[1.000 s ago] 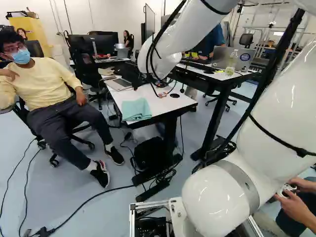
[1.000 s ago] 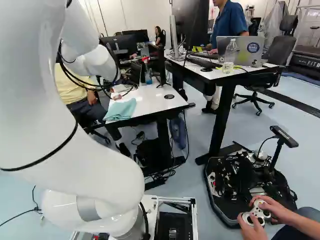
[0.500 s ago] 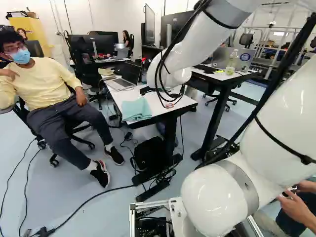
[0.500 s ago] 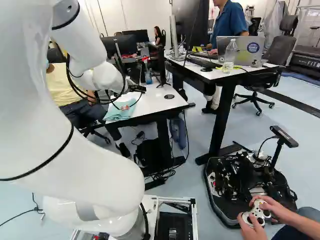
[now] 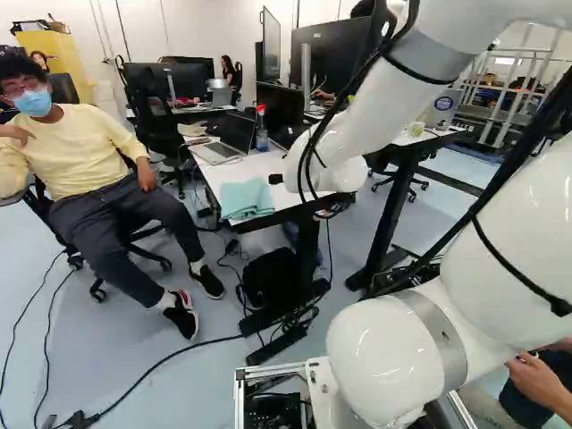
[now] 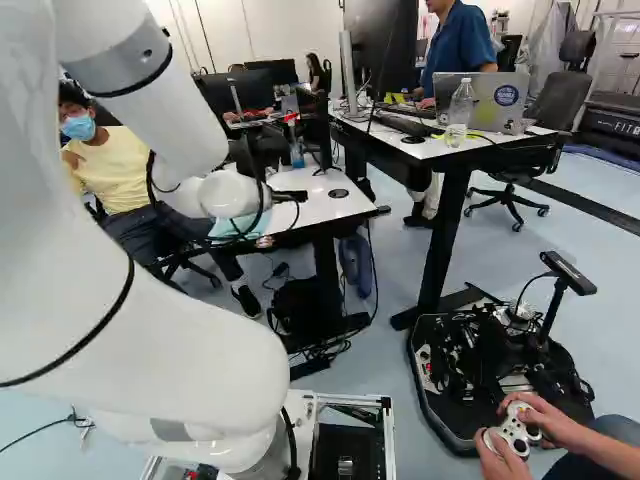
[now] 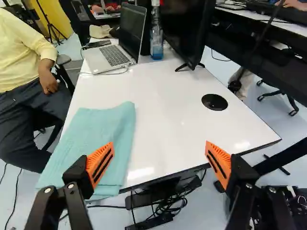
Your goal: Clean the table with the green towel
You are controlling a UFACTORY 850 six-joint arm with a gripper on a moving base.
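The wide-open gripper (image 7: 159, 144) should be brought over the towel's (image 7: 108, 129) middle, lowered softly, then closed on the cloth.

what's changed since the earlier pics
The arm has swung right and lower in both base views, its wrist end now nearer the table's near edge. Nothing has been taken hold of: the gripper is open, with the towel not between its fingers. The base, the folded towel on the table and the open laptop stayed put.
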